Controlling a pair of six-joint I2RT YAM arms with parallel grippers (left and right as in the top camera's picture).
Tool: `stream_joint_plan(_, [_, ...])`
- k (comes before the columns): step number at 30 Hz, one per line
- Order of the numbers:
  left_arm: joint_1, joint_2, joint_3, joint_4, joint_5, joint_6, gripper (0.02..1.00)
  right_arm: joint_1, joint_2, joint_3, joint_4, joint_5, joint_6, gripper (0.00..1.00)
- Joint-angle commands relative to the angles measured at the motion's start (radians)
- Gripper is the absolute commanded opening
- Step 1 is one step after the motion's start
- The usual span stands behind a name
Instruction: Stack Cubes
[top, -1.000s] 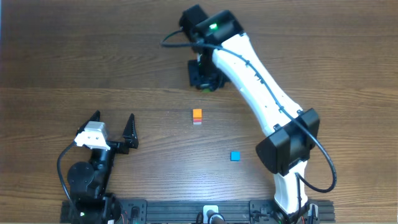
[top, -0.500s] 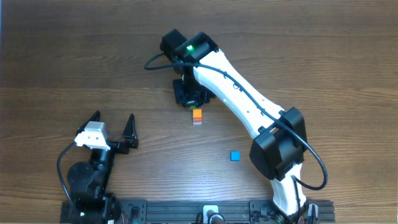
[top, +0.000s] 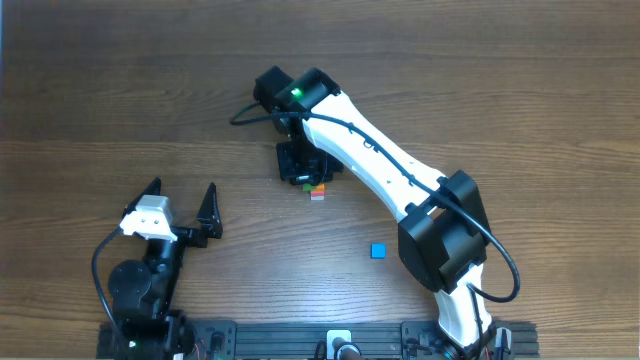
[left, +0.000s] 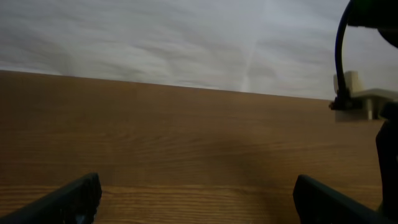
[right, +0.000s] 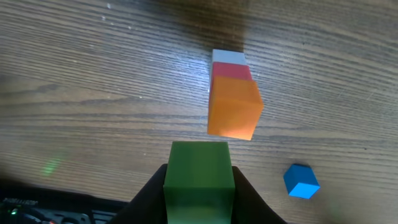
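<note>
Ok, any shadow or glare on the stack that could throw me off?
Right wrist view: the stack is evenly lit, no glare; a shadow darkens the table beyond it, and a faint green glow sits on the wood beside the right gripper holding the green cube. Top view: even light around the stack.

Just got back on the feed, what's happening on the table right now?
The right gripper is shut on a green cube, which it holds close beside a three-cube stack: an orange cube on a red cube on a pale cube. The green cube is not on the stack yet. A blue cube lies apart on the table. The left gripper sits open near its base, holding nothing.
</note>
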Motion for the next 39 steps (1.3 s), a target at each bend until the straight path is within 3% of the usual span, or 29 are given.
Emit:
stream_joint_plan(1, [0.005,-0.008,-0.006,0.000,0.009,0.015,1.000,-0.001,-0.005,-0.018,0.012,-0.005,0.019,0.012])
stream_joint_plan(39, [0.005,-0.008,-0.006,0.000,0.009,0.015,1.000,-0.045,-0.005,-0.067,0.047,0.023,0.081,0.012])
